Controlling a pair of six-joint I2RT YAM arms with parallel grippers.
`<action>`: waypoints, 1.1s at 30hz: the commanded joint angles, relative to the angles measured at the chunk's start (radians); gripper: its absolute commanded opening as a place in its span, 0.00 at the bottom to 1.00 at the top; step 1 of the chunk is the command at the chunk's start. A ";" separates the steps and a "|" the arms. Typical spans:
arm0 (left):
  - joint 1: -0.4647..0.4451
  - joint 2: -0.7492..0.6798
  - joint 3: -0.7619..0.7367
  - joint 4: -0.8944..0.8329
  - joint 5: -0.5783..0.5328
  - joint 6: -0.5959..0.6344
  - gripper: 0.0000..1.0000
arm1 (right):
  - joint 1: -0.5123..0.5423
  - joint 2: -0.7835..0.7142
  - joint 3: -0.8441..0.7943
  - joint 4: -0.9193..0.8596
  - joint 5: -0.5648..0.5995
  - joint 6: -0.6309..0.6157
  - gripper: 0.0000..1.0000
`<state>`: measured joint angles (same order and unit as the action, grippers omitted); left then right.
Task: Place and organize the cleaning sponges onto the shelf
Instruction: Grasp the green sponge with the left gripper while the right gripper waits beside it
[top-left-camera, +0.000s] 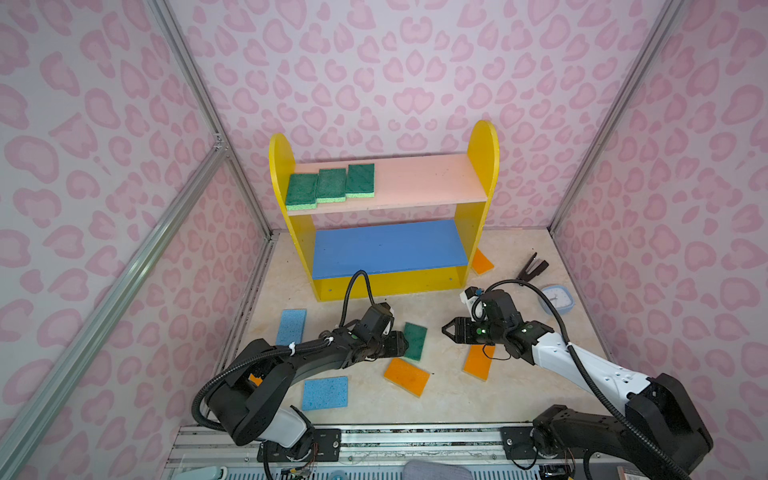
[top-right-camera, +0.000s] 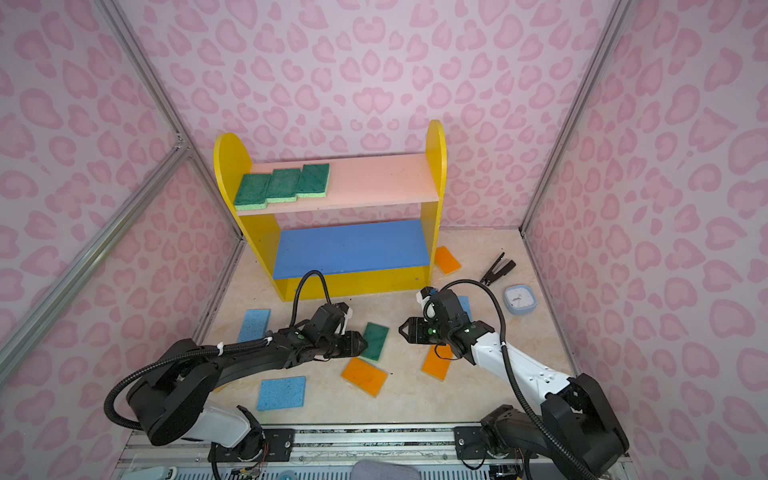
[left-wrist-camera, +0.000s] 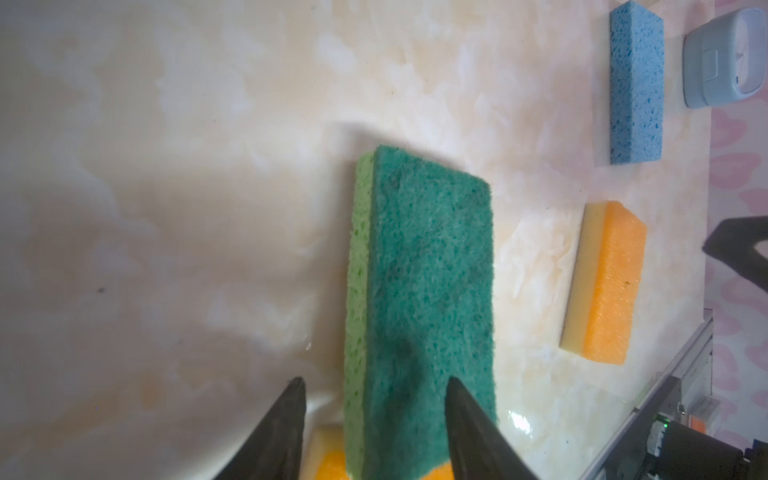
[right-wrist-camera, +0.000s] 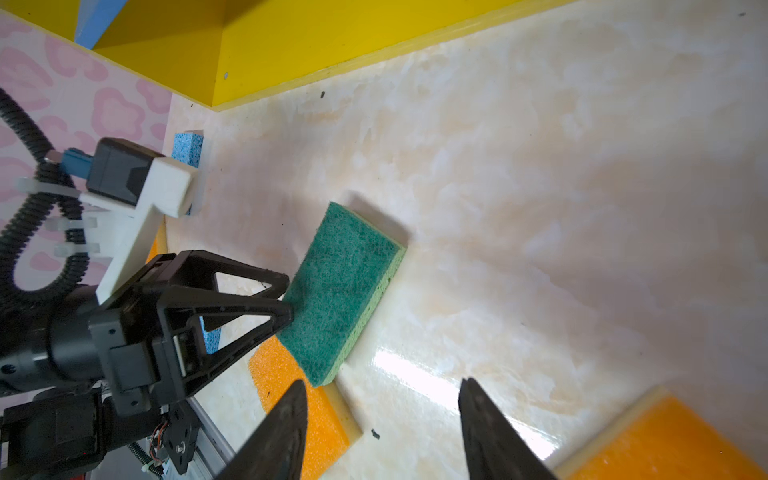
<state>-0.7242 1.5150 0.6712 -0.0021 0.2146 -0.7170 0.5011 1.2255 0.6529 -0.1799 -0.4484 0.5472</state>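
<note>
In front of the shelf (top-left-camera: 482, 141), the left gripper's (left-wrist-camera: 375, 380) jaws straddle one end of a green sponge (top-left-camera: 417, 338) that lies just behind an orange sponge (top-left-camera: 406, 376), not yet clamped. The right gripper (top-left-camera: 444, 329) hovers nearby, jaws apart and empty.

Green sponge (top-left-camera: 415, 340) on the counter (top-left-camera: 457, 395): near end covered by the left gripper (top-left-camera: 404, 345) in both top views; contact with the fingers (left-wrist-camera: 469, 432) cannot be determined. Orange sponge (top-left-camera: 482, 262): partly behind the shelf (top-left-camera: 482, 166) side panel. Second orange sponge (top-left-camera: 254, 379): only a sliver visible under the left arm (top-left-camera: 316, 357). Blue sponge (top-right-camera: 466, 307): mostly behind the right arm (top-right-camera: 519, 370).
</note>
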 joint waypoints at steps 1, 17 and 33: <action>0.001 0.037 0.029 0.053 0.035 -0.012 0.46 | -0.007 -0.016 -0.012 0.013 -0.009 0.003 0.59; 0.003 -0.024 0.083 0.018 0.013 -0.036 0.04 | -0.017 -0.115 -0.038 -0.010 -0.019 0.027 0.61; -0.007 0.049 0.100 -0.061 -0.033 0.036 0.47 | -0.016 -0.115 -0.031 -0.017 -0.013 0.021 0.66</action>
<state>-0.7258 1.5417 0.7490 -0.0574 0.1932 -0.6956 0.4835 1.1007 0.6182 -0.1955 -0.4671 0.5728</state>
